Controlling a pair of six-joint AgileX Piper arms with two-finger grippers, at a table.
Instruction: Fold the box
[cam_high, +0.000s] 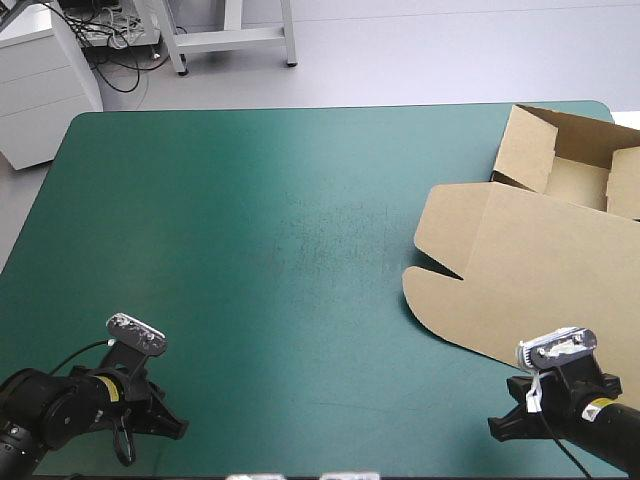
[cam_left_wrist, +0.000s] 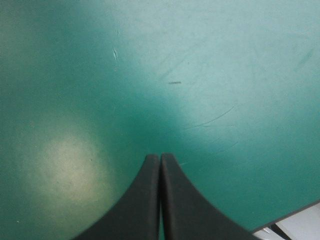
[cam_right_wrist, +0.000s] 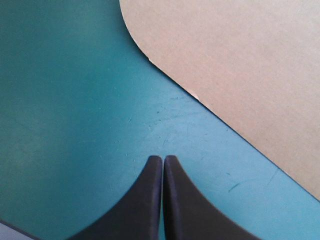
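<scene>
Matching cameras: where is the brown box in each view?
High view: box on the table, right side; walls raised far, lid flat nearer.
Left wrist view: not in it.
Right wrist view: flat lid ahead of the right gripper.
Shared landmark, high and right wrist: lid's rounded corner.

**Arms and grippers: two of each, both grippers closed**

Item 1. Left arm (cam_high: 45, 410): comes in low from the near left, wrist end turned inward. Left gripper (cam_left_wrist: 160, 158): black fingers (cam_left_wrist: 135, 210) pressed together along their length, forming one pointed arch.

Item 2. Right arm (cam_high: 610, 425): comes in low from the near right (mirror of item 1), wrist end turned inward. Right gripper (cam_right_wrist: 163, 159): black fingers (cam_right_wrist: 190, 210) likewise meeting in one pointed arch
</scene>
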